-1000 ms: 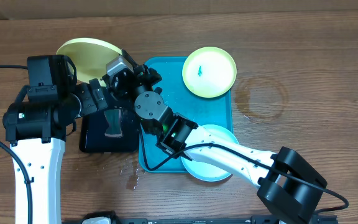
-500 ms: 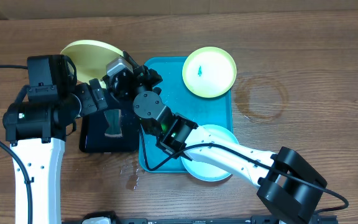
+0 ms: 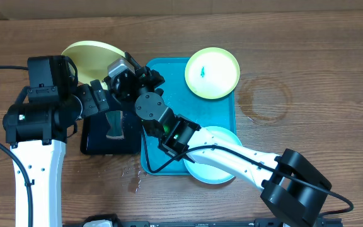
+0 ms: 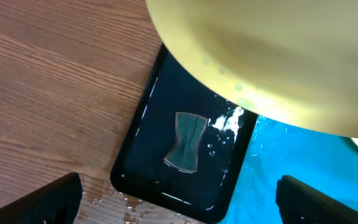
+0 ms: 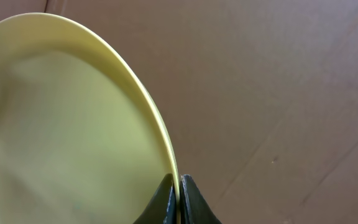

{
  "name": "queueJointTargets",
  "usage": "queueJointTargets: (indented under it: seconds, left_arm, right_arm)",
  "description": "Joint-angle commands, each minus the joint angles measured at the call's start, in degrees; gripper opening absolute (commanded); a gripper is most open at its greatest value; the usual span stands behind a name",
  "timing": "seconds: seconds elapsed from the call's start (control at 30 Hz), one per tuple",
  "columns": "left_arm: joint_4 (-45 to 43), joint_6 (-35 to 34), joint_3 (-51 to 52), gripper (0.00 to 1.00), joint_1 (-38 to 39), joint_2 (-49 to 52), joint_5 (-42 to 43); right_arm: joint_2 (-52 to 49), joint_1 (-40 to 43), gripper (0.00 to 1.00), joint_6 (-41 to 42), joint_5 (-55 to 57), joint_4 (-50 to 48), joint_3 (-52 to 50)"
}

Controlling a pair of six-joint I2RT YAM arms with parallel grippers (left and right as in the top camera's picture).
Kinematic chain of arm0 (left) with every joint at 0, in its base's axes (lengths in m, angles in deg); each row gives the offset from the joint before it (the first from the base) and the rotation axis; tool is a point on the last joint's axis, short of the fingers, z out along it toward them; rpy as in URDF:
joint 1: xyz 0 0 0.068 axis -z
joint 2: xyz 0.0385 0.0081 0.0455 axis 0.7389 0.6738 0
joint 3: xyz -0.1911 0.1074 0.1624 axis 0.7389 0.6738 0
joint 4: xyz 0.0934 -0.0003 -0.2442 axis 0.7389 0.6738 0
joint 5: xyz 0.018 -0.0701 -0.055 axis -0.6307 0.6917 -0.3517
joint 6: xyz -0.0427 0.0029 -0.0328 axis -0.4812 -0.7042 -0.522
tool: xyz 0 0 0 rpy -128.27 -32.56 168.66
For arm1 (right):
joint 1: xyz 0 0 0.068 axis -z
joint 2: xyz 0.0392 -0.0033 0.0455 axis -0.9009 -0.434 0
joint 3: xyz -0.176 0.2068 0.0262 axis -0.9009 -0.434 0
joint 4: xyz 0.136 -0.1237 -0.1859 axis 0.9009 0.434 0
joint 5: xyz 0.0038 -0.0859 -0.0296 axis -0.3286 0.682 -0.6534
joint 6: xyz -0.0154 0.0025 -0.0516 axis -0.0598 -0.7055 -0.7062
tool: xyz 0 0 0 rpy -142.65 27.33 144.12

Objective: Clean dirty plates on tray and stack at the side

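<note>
**A:** Where's the held plate (image 3: 88,54)?

**B:** Off the tray (image 3: 216,113), just past its far left corner, up in the air over the far end of the black tray (image 3: 99,144). The right gripper (image 5: 179,198) pinches its rim, with the jaws pressed onto it from both sides.

**A:** How does it lie?

**B:** Tilted, not flat. From overhead it shows as an oval with its long axis running left to right, and the pinched edge is on the right, toward the tray. In the right wrist view the rim arcs up and off to the left from the fingers.

**A:** And the left gripper (image 4: 179,186)?

**B:** Spread wide and holding nothing. It is close by the plate and aimed down at the black tray. A sponge (image 4: 186,142) lies in water there, its long axis roughly along that tray's length.

**A:** The other plates?

**B:** The green plate (image 3: 212,73) lies flat at the tray's far right corner, its rim over the tray's edge and a teal smudge (image 3: 203,71) near its centre. The blue plate (image 3: 208,173) is at the near right corner, partly under the right arm, overhanging the near edge. Droplets dot the table (image 3: 307,63) by the black tray's near corner.
</note>
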Motion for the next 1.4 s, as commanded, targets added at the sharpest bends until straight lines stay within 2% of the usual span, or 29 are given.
queueJointTargets:
  seconds: [0.0,0.33,0.6,0.77,0.87,1.13,1.3,1.37]
  left_arm:
    - [0.0,-0.6,-1.4,1.0,-0.3,0.0,0.2]
    - [0.0,-0.6,-1.4,1.0,-0.3,0.0,0.2]
    - [0.0,-0.6,-1.4,1.0,-0.3,0.0,0.2]
    - [0.0,-0.6,-1.4,1.0,-0.3,0.0,0.3]
    - [0.0,-0.5,-1.4,1.0,-0.3,0.0,0.2]
    - [0.0,-0.6,-1.4,1.0,-0.3,0.0,0.2]
    - [0.0,-0.5,-1.4,1.0,-0.3,0.0,0.2]
    - [0.0,-0.5,-1.4,1.0,-0.3,0.0,0.3]
  right_arm:
    - [2.5,0.1,0.04,0.4,0.5,-0.5,1.8]
    - [2.5,0.1,0.04,0.7,0.5,0.9,1.8]
    - [2.5,0.9,0.04,8.0,0.5,3.3,1.8]
    - [2.5,1.2,0.04,8.3,0.5,3.8,1.8]
    - [2.5,1.2,0.04,13.0,0.5,6.1,1.8]
    - [2.5,3.4,0.04,39.5,-0.9,18.2,1.8]
    - [2.5,5.6,0.04,49.9,-4.5,24.0,1.8]
    - [2.8,6.1,0.04,50.0,-4.7,23.6,1.8]
